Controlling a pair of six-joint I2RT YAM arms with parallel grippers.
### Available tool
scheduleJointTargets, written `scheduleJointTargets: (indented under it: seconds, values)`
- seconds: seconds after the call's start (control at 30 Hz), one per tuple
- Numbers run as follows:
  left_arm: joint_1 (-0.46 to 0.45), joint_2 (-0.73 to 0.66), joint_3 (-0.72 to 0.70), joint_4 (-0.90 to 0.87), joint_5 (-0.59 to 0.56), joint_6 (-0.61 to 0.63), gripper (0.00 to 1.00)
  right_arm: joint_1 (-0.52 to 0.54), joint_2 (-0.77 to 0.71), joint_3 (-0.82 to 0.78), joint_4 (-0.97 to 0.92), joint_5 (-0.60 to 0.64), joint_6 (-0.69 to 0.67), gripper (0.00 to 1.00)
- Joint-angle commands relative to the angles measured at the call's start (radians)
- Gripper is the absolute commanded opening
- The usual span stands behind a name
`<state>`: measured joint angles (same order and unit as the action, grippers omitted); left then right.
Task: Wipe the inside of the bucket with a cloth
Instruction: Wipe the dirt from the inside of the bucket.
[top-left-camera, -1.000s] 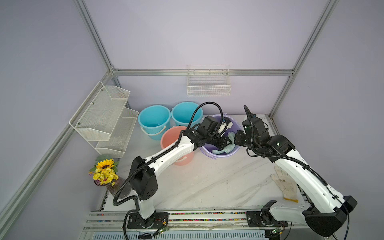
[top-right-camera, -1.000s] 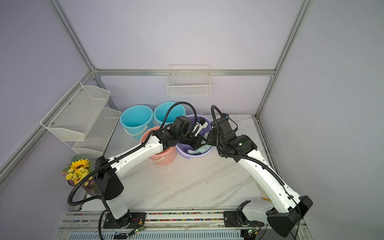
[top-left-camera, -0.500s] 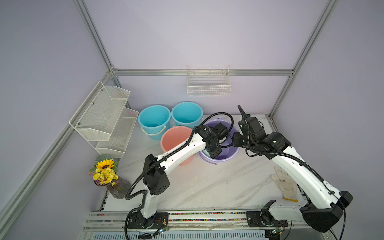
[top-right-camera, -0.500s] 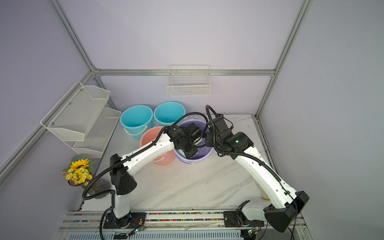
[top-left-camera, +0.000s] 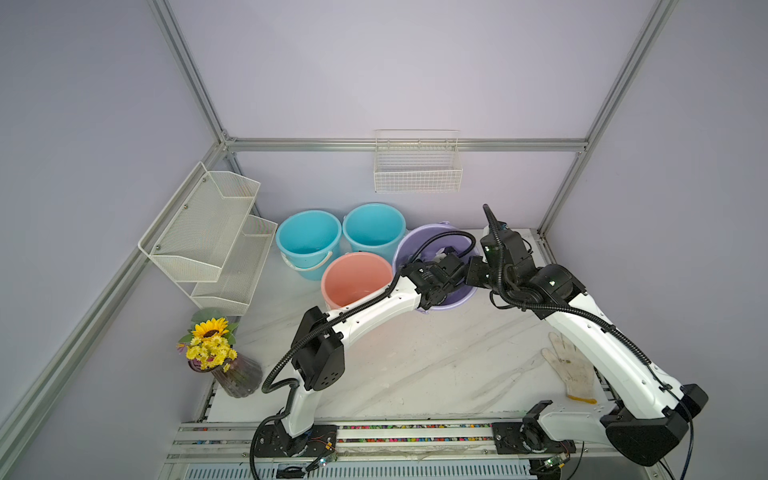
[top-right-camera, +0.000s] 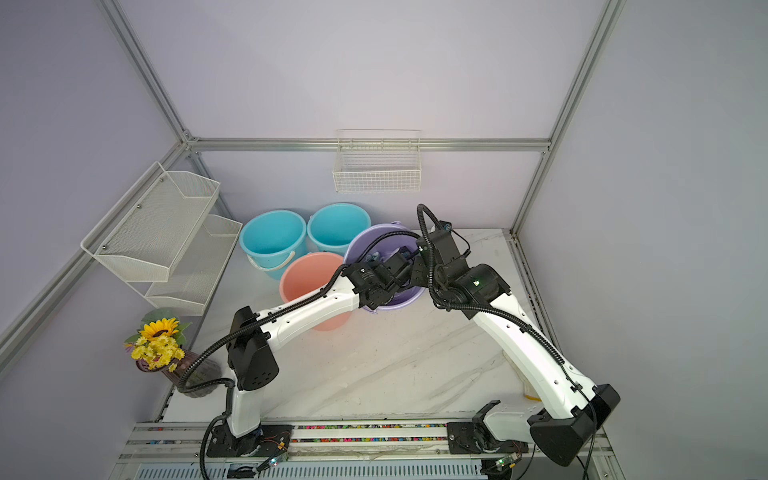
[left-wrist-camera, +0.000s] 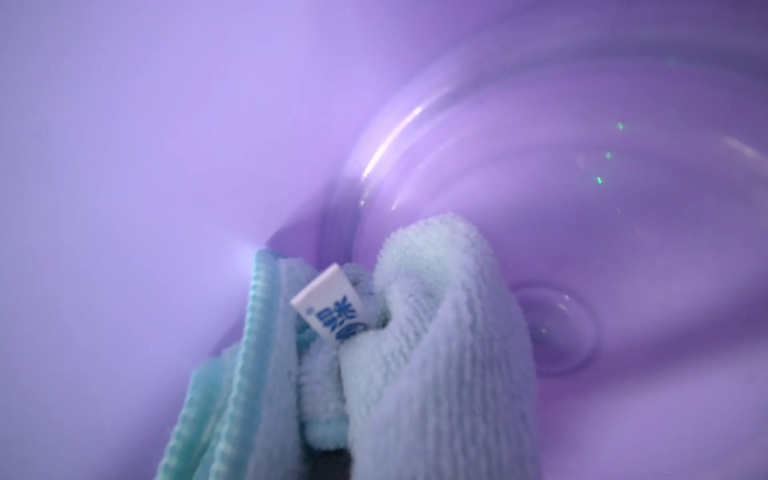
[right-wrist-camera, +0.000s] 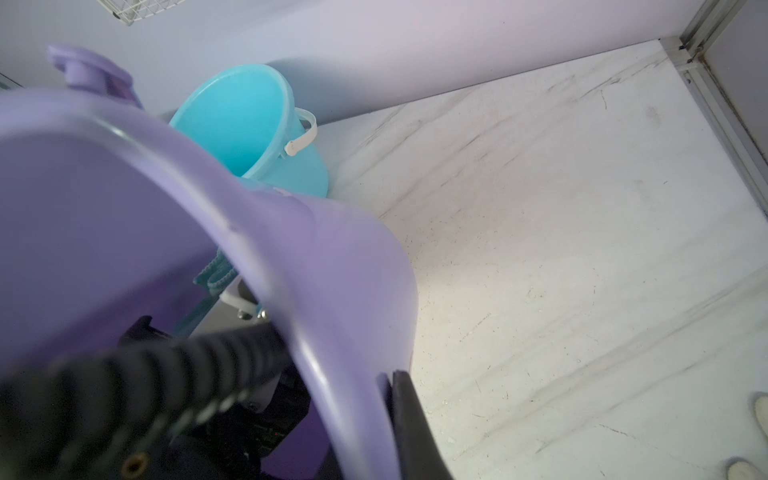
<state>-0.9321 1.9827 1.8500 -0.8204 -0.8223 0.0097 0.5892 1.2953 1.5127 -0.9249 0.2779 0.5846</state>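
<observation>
Your left gripper (top-left-camera: 451, 264) is down inside the purple bucket (top-left-camera: 417, 243), with its fingertips hidden. It is pressed together on the cloth (left-wrist-camera: 436, 332), which bunches up straight ahead of the wrist camera. The cloth's white tag (left-wrist-camera: 328, 307) pokes out between two folds. The cloth is therefore inside the bucket, low down, where the side wall curves into the base. Its stitched edge lies next to the wall and its front fold stands just short of the raised base ring. Whether either touches the plastic cannot be told from this view.

Your right gripper (right-wrist-camera: 388, 388) pinches the bucket's rim. One black finger (right-wrist-camera: 409, 419) lies flat on the outer wall; the other is hidden inside. Both wrists and a black cable (top-left-camera: 440, 239) crowd the mouth, so little room is left within the rim.

Edges: the pink bucket (top-left-camera: 353, 278) sits just beside the purple one on your left, and the left forearm crosses over its rim. A blue bucket (top-left-camera: 374, 226) stands just behind, close to the purple rim. To your right the marble table (top-left-camera: 436, 365) is bare up to its edge rail. In front, between the two arms, the table is open. The white glove (top-left-camera: 571, 370) lies well apart from the buckets, beside the right arm's lower link.
</observation>
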Motion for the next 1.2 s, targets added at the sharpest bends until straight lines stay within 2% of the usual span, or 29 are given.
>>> scheduleJointTargets:
  seconds: [0.0,0.13,0.23,0.3,0.4,0.6,1.0,1.17]
  values:
    - [-0.005,-0.092,-0.068,0.393,0.023,-0.026,0.0,-0.006,-0.045,-0.019,0.04,-0.069,0.045,0.0]
    - [-0.005,-0.139,-0.182,0.633,0.071,-0.064,0.0,-0.006,-0.064,-0.05,0.066,-0.106,0.072,0.0]
    - [-0.002,-0.18,-0.28,0.827,0.203,-0.072,0.0,-0.006,-0.075,-0.068,0.078,-0.128,0.085,0.0]
    - [0.0,-0.191,-0.31,0.897,0.335,-0.09,0.0,-0.006,-0.083,-0.074,0.083,-0.135,0.09,0.0]
    - [0.007,-0.172,-0.279,0.87,0.536,-0.129,0.0,-0.006,-0.086,-0.07,0.08,-0.137,0.092,0.0]
    - [0.01,-0.155,-0.225,0.764,0.841,-0.199,0.0,-0.006,-0.081,-0.051,0.07,-0.102,0.083,0.0]
    - [0.011,-0.269,-0.313,0.738,1.275,-0.419,0.0,-0.009,-0.054,-0.024,0.063,0.003,0.016,0.0]
    - [0.013,-0.305,-0.294,0.677,1.348,-0.451,0.0,-0.014,-0.044,-0.015,0.063,0.012,0.004,0.0]
